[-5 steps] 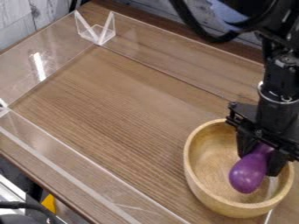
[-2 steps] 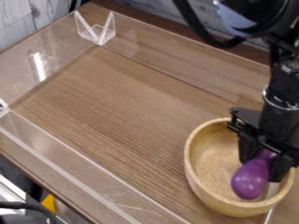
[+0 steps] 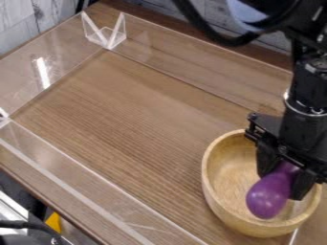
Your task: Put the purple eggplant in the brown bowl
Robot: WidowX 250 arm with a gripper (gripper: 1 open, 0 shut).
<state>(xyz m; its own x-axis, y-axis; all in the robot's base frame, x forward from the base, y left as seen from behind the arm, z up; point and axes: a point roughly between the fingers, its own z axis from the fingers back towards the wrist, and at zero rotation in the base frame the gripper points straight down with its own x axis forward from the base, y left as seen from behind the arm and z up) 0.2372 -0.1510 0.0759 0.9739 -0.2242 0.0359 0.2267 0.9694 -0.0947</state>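
Directly below the black end effector, the small glossy purple toy eggplant hangs bulb-down inside the round light tan wooden bowl, its stem end hidden up between the dark fingers. End effector points straight down; jaws clamped on the eggplant's narrow upper part. Bowl sits at the near right of the wood-grain surface, its rim ringing the end effector on all sides that show. Whether the eggplant's rounded bottom touches the bowl floor cannot be told from this angle; it looks close to it, possibly resting. Judgement: carry is done, and the step in hand is the release. To do it well, keep the end effector centred over the bowl's hollow, not drifting toward the near rim, where the bulb now sits closest. Part the jaws only with the eggplant low, so the rounded toy settles and does not bounce or roll up the wall. Lift straight up afterwards, clear of the thick rim, so the fingers do not drag the toy back out. Clear acrylic wall stands well off to the left of the end effector, no concern.
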